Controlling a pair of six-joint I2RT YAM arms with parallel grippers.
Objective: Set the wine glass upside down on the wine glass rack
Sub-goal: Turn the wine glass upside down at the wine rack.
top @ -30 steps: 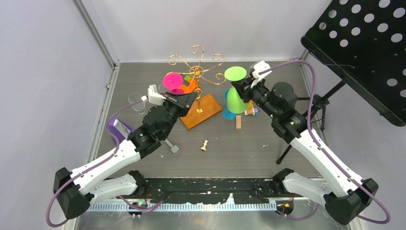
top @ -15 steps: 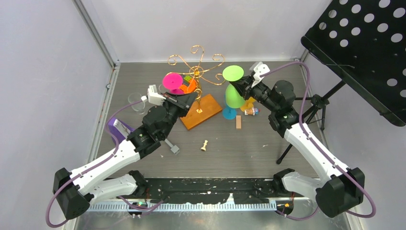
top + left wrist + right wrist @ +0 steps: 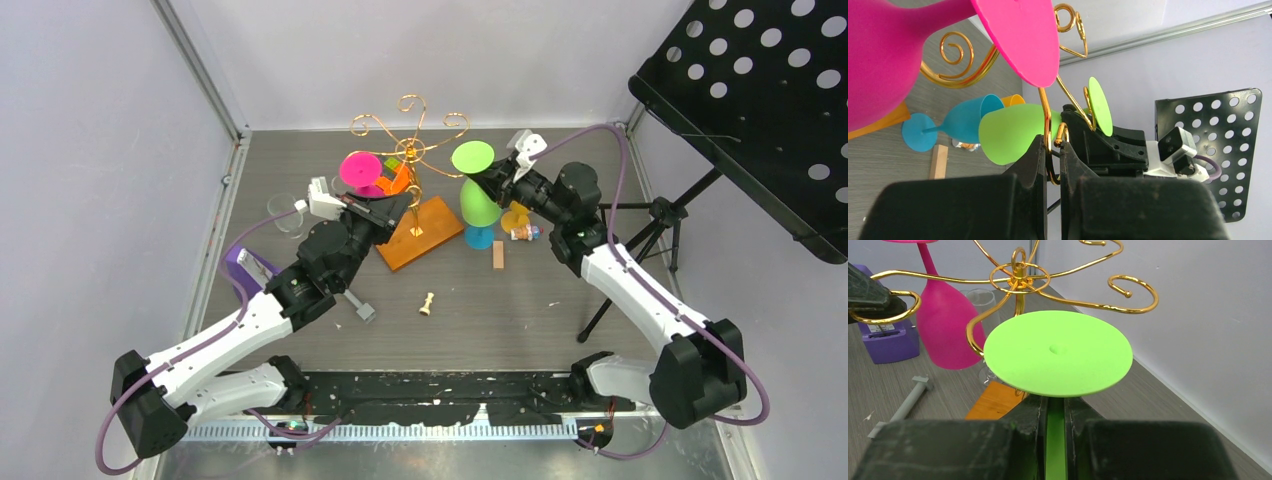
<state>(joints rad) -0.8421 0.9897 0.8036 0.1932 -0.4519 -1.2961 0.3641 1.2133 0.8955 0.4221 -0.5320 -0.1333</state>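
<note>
The wine glass (image 3: 477, 200) is lime green and hangs foot up, bowl down. My right gripper (image 3: 492, 180) is shut on its stem (image 3: 1055, 440), just under the round foot (image 3: 1058, 352). The foot sits right beside a curled arm on the right side of the gold wine glass rack (image 3: 410, 148), which stands on a wooden base (image 3: 420, 232). My left gripper (image 3: 1051, 145) is shut on one gold arm (image 3: 1047, 120) of the rack. A pink glass (image 3: 362, 172) hangs upside down on the rack's left side.
A blue glass (image 3: 480, 236) and an orange one (image 3: 515, 217) lie right of the base, by a wooden block (image 3: 498, 256). A clear glass (image 3: 285, 213) is left of the rack; a purple box (image 3: 245, 268), grey bolt (image 3: 360, 305) and chess piece (image 3: 428, 303) lie nearer. A black perforated stand (image 3: 760, 110) is right.
My right arm has carried the green glass leftward, closer to the rack's right arms. The left arm, the rack and the pink glass have stayed put.
</note>
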